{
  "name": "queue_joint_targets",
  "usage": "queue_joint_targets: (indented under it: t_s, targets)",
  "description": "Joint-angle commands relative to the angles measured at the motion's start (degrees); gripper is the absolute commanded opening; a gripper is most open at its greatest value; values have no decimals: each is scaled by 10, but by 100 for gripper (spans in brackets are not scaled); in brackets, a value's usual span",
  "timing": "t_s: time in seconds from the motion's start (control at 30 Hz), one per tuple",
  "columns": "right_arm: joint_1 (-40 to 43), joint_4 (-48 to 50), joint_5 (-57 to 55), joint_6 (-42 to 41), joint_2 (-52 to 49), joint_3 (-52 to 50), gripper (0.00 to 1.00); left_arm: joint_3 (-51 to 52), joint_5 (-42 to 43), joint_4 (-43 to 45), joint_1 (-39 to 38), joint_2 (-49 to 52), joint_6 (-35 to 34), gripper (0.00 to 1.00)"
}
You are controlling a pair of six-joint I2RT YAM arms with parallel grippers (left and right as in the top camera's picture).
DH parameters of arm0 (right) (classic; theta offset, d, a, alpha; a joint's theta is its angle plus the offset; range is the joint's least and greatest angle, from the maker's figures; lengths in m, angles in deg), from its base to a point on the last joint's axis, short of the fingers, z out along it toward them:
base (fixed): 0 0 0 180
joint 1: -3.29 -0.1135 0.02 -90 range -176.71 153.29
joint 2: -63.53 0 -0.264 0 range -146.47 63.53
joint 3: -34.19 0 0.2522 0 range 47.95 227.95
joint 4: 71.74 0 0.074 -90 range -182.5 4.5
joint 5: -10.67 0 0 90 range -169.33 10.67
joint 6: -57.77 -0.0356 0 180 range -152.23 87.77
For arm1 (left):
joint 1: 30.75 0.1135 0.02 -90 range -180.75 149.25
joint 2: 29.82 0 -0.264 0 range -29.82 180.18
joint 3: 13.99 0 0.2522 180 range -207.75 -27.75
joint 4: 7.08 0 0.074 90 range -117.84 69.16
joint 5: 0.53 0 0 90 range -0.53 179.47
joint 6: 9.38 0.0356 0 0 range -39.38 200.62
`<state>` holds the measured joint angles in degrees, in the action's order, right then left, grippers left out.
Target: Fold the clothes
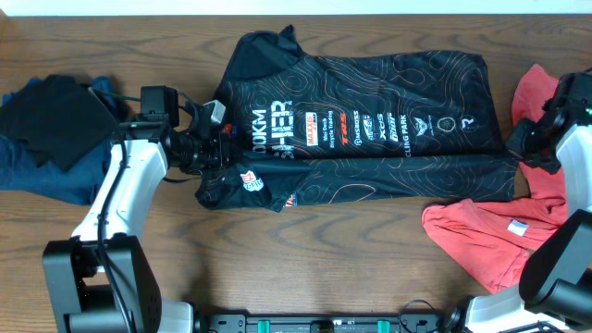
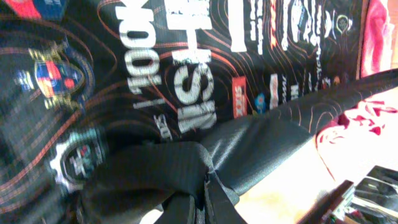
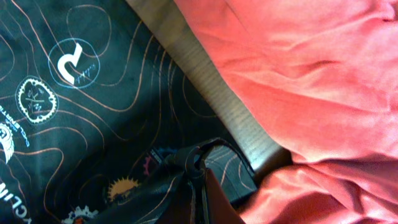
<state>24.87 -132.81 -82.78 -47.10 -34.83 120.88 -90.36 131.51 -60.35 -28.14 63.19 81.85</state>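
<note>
The left gripper (image 1: 211, 139) is clamped on a bunch of black fabric at the collar end of the black jersey (image 1: 370, 120). The right gripper (image 1: 514, 139) is pinched shut on the opposite hem end, with cloth gathered between its fingers. The jersey is held up in a raised fold between them, the rest on the table (image 1: 324, 268), logos up. A coral-red shirt (image 1: 490, 236) sits crumpled just past the jersey's hem end, touching that corner. A heap of dark blue and black clothes (image 1: 46, 129) lies beyond the jersey's collar end, apart from it.
</note>
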Motion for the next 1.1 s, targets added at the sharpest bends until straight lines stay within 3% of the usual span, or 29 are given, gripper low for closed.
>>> queue_joint_targets:
  t_s: [0.0, 0.47, 0.5, 0.53, 0.67, 0.83, 1.07]
  targets:
    - [-16, 14, -6, -7, 8, -17, 1, -2, 3, 11, 2, 19, -5, 6]
    - [-40, 104, -6, -8, 7, -66, 1, -2, -12, 71, 2, 51, -5, 7]
    - [-40, 110, -6, -8, 7, -70, 1, -2, -12, 76, 2, 51, -5, 11]
    - [-40, 115, -6, -8, 7, -73, 2, -2, -12, 79, 2, 51, -5, 26]
    - [-40, 127, -6, -7, 7, -82, 27, -2, -12, 90, 2, 51, -9, 68]
    - [-40, 124, -6, -7, 7, -82, 31, -2, -11, 76, 2, 51, -35, 71]
    - [-40, 112, -8, -1, 7, -82, 32, -2, -50, -11, 2, 51, -35, 70]
